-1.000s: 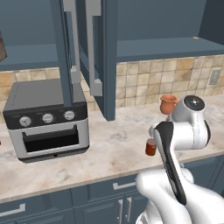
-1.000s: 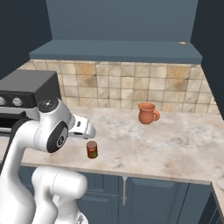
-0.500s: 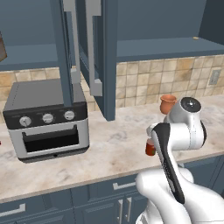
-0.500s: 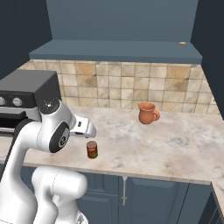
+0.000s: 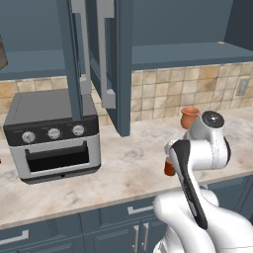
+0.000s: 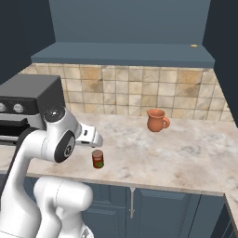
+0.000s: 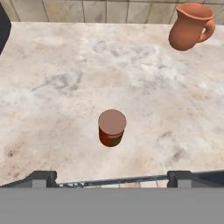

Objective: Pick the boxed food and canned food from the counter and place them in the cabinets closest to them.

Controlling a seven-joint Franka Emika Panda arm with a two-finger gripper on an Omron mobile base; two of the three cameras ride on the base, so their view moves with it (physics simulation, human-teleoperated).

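While the end effector (image 7: 112, 177) gapes wide, a cylindrical red can (image 7: 112, 127) stands on marbled stone counter (image 7: 52, 87).

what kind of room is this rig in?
A rendered kitchen: a marble-patterned counter with tiled backsplash, a toaster oven, wall cabinets, plus a can and mug.

Bare counter (image 7: 57, 87) rings the can (image 7: 112, 127); the mug (image 7: 189, 25) stands well apart, seemingly no obstacle.
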